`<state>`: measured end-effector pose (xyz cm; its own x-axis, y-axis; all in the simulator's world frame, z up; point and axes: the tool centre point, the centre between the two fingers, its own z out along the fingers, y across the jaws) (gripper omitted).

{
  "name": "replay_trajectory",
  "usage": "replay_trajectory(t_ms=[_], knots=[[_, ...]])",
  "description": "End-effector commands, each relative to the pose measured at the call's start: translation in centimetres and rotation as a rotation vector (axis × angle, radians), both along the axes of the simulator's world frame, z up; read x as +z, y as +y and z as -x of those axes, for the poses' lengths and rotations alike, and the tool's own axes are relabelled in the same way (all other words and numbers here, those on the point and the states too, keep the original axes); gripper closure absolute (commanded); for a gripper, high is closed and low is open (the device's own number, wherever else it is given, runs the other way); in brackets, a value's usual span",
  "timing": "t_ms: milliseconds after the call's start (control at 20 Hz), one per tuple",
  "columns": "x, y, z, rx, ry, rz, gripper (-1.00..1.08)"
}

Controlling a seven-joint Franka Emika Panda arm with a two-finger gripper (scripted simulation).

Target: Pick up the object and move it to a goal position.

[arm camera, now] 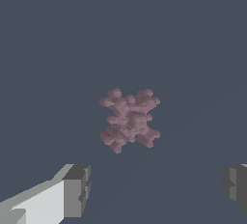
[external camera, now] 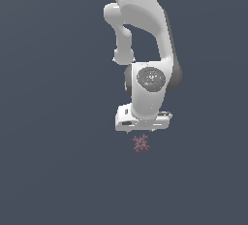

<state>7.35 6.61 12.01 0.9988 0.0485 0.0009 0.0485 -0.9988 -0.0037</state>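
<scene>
The object [external camera: 141,143] is a tiny dull reddish-pink lump of jagged, spiky bumps lying on the dark grey ground. In the exterior view the white gripper [external camera: 142,131] hangs directly above it, pointing down, with a small gap between them. The wrist view shows the object [arm camera: 129,119] in the middle of the picture, beyond the fingertips. The gripper [arm camera: 154,189] is open, its two grey fingertips [arm camera: 77,190] spread far wider than the lump. Nothing is between them.
The plain dark grey ground [external camera: 58,170] spreads in every direction. The white arm [external camera: 145,30] rises above the gripper toward the top of the exterior view. No goal marker shows.
</scene>
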Motion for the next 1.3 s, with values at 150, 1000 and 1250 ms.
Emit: replay_trajectory(t_ms=[150,1000,1250], knots=[[-1.8,0.8,-1.5,0.007,0.0,0.002,-0.92],[-5.1,1.3,-2.3,0.011,0.002,0.004,-0.92],[-7.7,1.3,-2.2,0.011,0.001,0.004,-0.92]])
